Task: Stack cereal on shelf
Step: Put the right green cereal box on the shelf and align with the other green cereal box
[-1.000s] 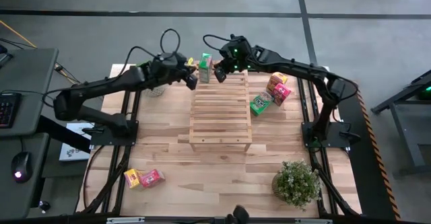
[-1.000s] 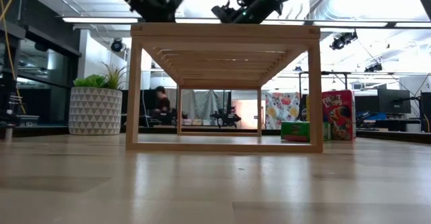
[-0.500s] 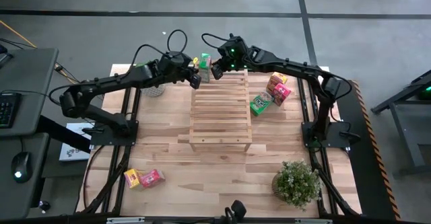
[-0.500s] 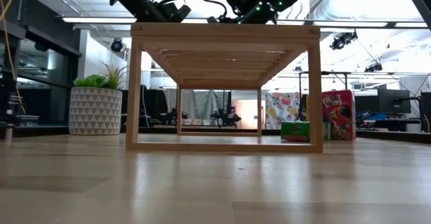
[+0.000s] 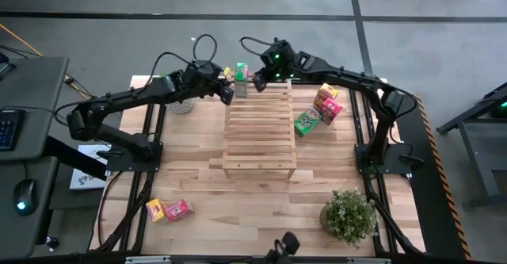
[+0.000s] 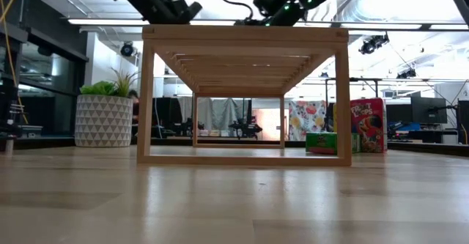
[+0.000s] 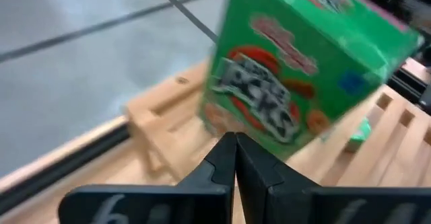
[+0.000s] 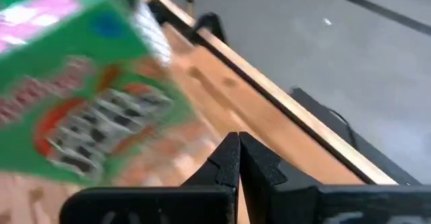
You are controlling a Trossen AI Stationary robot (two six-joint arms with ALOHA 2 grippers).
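Observation:
A green cereal box stands upright at the far left corner of the wooden slatted shelf; what its base rests on is hidden. My left gripper is shut just left of the box, with its tips by the box's lower edge. My right gripper is shut just right of the box. In the low view both grippers show above the shelf top, the left one and the right one. My left gripper's shut fingertips meet the lower edge of the green box's printed face in the picture, coming slanted down from the table's left; whether they touch it, I cannot tell. My right gripper's shut fingertips stand close to the box's lower corner, coming from the table's right; whether they touch it, I cannot tell.
Right of the shelf a green box lies flat, with a pink-red box and a yellow box behind it. A yellow box and a pink-red box lie near left. A leafy plant stands near right, a potted plant far left.
My right gripper's tip has crept a little toward the far edge beside the green box. Both grippers have stayed shut, and the box stands where it did.

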